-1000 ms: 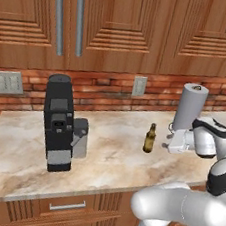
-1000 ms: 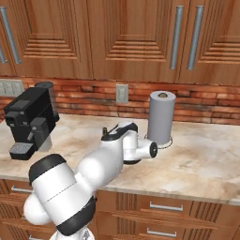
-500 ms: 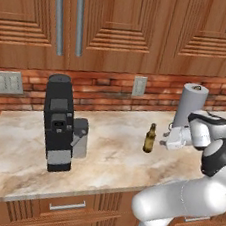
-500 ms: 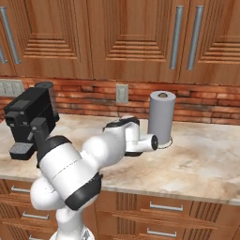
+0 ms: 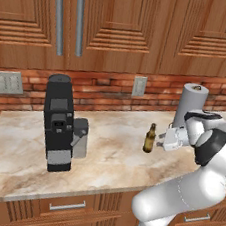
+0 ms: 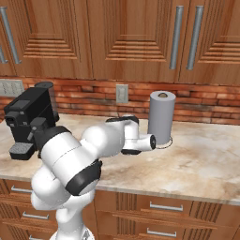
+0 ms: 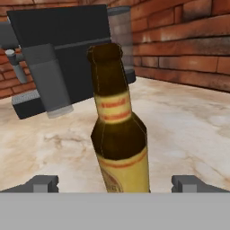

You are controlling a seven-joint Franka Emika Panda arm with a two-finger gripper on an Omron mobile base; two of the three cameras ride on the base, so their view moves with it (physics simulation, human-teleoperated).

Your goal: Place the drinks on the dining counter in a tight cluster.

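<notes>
A robot's claw (image 7: 115, 183) reaches level across a marble kitchen counter (image 5: 114, 160) toward a slim brown bottle (image 5: 150, 138), its two fingertips (image 7: 43, 183) spread as wide as they go and gripping nothing. The bottle stands upright straight ahead of the claw, centred in the gap between the tips but not yet touched, which suggests the arm came in sideways to take it around the body rather than by the neck. Beyond the bottle, further along the claw's line of reach, sits a black coffee machine (image 5: 58, 123); close behind the claw's wrist stands a roll of paper towel (image 6: 161, 117). The bottle remains on the cabinet-backed counter, apparently awaiting pickup and carriage to the dining counter.
</notes>
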